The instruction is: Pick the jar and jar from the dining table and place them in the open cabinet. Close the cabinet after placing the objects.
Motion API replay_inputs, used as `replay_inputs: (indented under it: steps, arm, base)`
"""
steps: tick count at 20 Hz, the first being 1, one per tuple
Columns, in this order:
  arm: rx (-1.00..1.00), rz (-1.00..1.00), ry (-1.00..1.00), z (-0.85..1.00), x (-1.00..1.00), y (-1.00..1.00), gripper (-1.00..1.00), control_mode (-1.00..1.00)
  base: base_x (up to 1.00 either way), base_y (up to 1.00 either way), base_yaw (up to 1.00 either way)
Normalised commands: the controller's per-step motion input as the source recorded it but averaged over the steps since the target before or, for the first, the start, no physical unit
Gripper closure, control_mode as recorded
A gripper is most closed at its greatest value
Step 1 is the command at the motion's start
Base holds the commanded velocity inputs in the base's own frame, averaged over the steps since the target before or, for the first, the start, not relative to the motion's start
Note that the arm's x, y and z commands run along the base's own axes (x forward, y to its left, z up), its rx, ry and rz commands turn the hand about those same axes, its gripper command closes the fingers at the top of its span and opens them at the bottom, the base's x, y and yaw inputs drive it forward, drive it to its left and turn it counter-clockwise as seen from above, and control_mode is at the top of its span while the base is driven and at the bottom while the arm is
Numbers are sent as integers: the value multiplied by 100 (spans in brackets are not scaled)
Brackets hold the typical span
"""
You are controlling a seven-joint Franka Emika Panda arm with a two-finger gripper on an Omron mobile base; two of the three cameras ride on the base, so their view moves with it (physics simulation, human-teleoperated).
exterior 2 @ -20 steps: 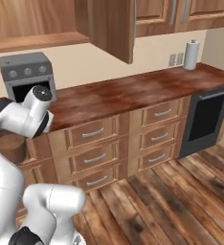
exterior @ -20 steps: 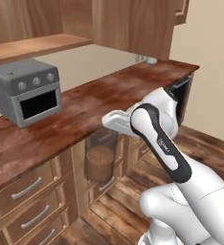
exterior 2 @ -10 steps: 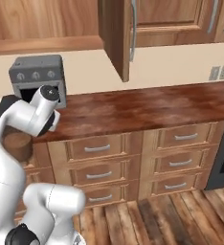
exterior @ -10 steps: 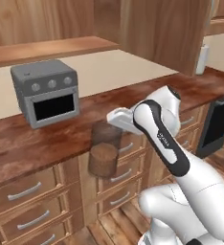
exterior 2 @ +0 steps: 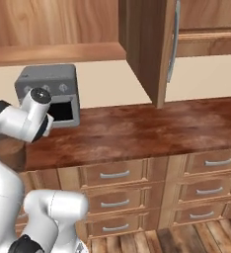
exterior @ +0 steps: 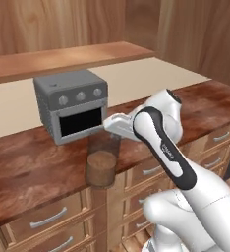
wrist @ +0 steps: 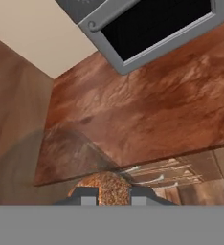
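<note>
The jar point(exterior: 102, 165) of brown powder is hanging below the claw point(exterior: 108, 134), which is clamping its top, in front of the counter point(exterior: 33, 170) edge just below the grey oven point(exterior: 72, 103). The arm point(exterior: 161, 142) is reaching forward, elbow bent.

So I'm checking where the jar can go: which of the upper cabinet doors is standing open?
The cabinet door jutting out edge-on above the counter, left of the closed door that lies flat against the wall.

Tool point(exterior: 106, 134) gripping powder jar point(exterior: 102, 165) before grey oven point(exterior: 71, 104), over counter point(exterior: 23, 170)
</note>
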Motion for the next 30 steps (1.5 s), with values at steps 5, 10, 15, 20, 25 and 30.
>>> replay_inputs:
  steps: [5,10,15,20,25,30]
  arm:
    - [0,0,0,0,0,0,100,100]
    - [0,0,0,0,0,0,100,100]
    - [-12,-4,-13,62,-3,1,100,-100]
    - [16,-23,-45,100,-12,0,100,-100]
    - [8,-34,-37,97,-13,-37,100,-100]
    - [2,-26,-12,99,-66,-65,100,-100]
  base:
    - [15,4,0]
    - [0,0,0]
    - [0,0,0]
    - [0,0,0]
    - [0,0,0]
    - [0,0,0]
